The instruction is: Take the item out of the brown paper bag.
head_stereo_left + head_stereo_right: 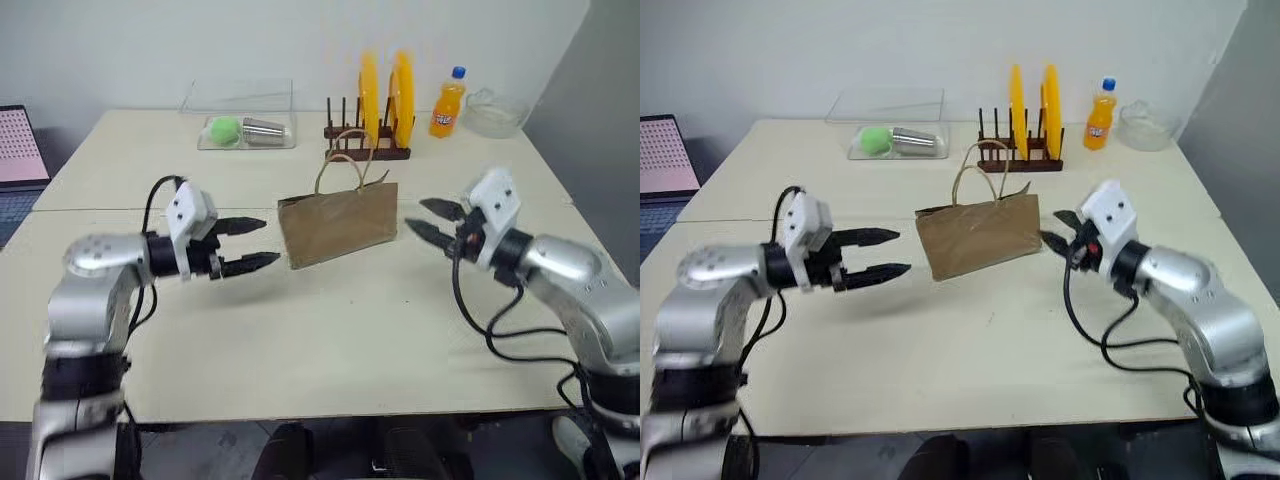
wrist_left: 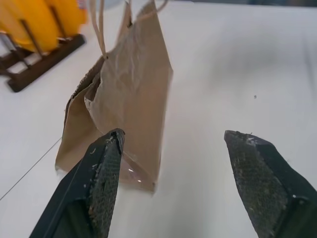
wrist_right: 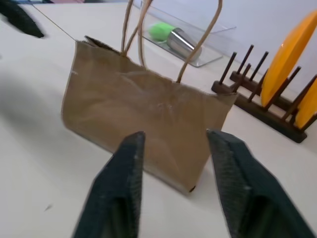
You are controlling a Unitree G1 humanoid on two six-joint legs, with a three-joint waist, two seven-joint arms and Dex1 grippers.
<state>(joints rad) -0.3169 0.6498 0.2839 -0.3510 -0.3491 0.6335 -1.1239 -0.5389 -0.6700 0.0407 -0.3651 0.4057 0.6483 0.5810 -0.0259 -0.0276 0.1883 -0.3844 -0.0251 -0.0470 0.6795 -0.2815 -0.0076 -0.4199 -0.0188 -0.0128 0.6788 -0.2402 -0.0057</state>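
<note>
The bag [image 1: 338, 226] stands upright mid-tabletop [image 1: 300, 340]; any item inside it is hidden. The left claw [image 1: 247, 245] gapes empty beside it, and the right claw [image 1: 432, 221] is part open, empty, opposite.

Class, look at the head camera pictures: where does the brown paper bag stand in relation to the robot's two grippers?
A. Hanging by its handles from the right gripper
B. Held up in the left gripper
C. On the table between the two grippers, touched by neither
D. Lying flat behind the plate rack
C: the brown paper bag stands upright on the table, with the left gripper and right gripper on either side, both apart from it.
</note>
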